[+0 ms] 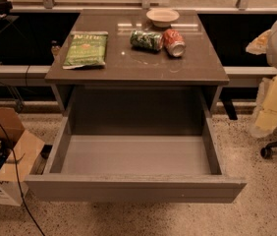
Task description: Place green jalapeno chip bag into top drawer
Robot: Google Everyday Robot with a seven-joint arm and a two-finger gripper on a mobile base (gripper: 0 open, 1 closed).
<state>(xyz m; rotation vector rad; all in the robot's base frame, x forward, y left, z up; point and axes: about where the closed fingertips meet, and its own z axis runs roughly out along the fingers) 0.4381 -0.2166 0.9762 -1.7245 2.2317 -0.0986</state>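
- I read the pale shape hanging at the right edge as the gripper [271, 109], but the view there is poor. I cannot tell if it is open or closed, and I see nothing in it.
- The green jalapeno chip bag [85, 48] is well to the gripper's left and farther back. It lies flat on the left part of the cabinet top [138, 68], lettering end away from me.
- The top drawer [136, 188] is pulled fully out, left of the gripper and lower, well apart from it. Its grey inside is bare.
- A green soda can [146, 40] and a red can [174, 42] lie on their sides, touching, nearer the gripper than the bag.
- A pale bowl [162, 16] sits behind the cans.
- An open cardboard box [3, 151] is on the floor, far left of the gripper.
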